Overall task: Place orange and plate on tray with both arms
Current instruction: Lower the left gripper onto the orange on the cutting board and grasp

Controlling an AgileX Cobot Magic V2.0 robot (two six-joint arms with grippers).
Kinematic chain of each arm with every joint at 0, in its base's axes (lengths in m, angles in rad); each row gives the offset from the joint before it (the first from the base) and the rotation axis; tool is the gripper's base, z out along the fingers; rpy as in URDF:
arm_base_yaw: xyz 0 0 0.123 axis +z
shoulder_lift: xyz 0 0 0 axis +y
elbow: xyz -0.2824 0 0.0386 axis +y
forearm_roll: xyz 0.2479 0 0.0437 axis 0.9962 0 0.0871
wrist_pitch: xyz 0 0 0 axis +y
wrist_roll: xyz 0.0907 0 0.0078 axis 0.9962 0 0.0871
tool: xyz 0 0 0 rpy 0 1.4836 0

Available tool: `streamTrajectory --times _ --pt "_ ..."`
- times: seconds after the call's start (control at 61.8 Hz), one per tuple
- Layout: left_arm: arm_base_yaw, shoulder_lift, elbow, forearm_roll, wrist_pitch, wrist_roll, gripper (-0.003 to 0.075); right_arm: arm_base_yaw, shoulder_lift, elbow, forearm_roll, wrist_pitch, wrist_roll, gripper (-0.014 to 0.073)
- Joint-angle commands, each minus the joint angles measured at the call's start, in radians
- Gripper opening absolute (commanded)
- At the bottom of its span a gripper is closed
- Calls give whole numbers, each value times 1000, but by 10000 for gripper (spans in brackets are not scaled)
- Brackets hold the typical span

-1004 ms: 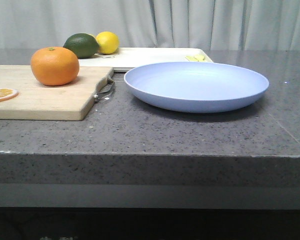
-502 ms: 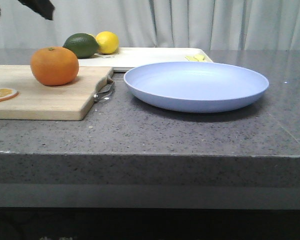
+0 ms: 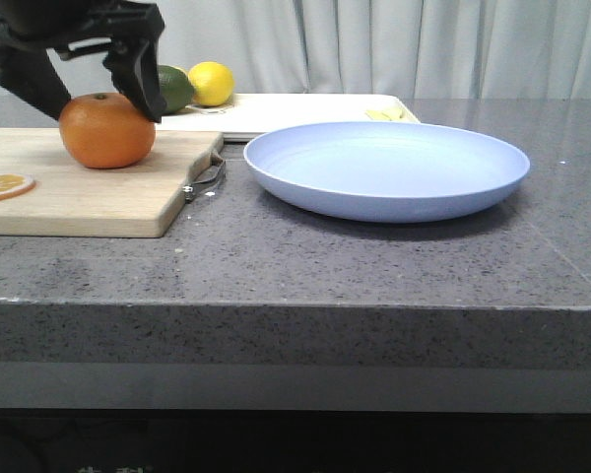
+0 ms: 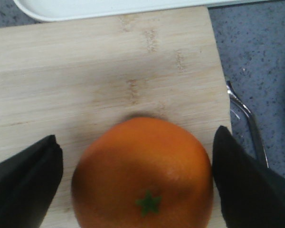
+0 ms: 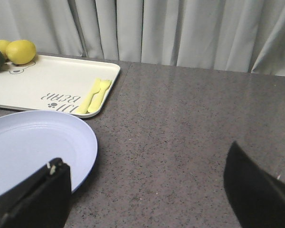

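The orange (image 3: 107, 130) sits on the wooden cutting board (image 3: 89, 187) at the left; it also shows in the left wrist view (image 4: 142, 173). My left gripper (image 3: 91, 94) is open, its fingers (image 4: 23, 183) down on either side of the orange, one close to its skin. The lavender-blue plate (image 3: 386, 169) rests on the counter right of the board, and its edge shows in the right wrist view (image 5: 33, 147). The cream tray (image 3: 295, 110) lies behind it, also in the right wrist view (image 5: 52, 83). My right gripper (image 5: 147, 190) is open above the bare counter beside the plate's rim, out of the front view.
A lemon (image 3: 211, 83) and a dark green fruit (image 3: 172, 89) sit at the tray's far left. Yellow cutlery (image 5: 96, 95) lies on the tray's right end. A dried orange slice (image 3: 4, 184) lies on the board. The board's metal handle (image 3: 207, 177) points toward the plate. Curtains hang behind.
My left gripper has come down from the top left corner of the front view to straddle the orange. The orange, plate and tray have not moved.
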Motion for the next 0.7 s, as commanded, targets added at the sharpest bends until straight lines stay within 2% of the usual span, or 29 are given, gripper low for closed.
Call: streamTrajectory --times 0.0,0.162,0.243,0.34,0.502,0.583,0.68 --pt "-8 -29 -35 -18 -25 0 606 -3 9 -34 2 -83 -9 654" --pt "-8 -16 -35 -18 -14 0 596 -3 9 -34 2 -83 -9 654" --pt "-8 -16 -35 -18 -14 0 567 -3 9 -34 2 -83 -9 654" --pt "-8 -16 -35 -18 -14 0 479 -3 9 -34 2 -83 -9 654" --pt "-8 -16 -35 -18 -10 0 277 -3 9 -34 2 -83 -9 654" --pt "-8 -16 -49 -18 8 2 234 -3 9 -34 2 -83 -9 654" --pt "-9 -16 -92 -18 40 2 231 -3 9 -34 2 -83 -9 654"
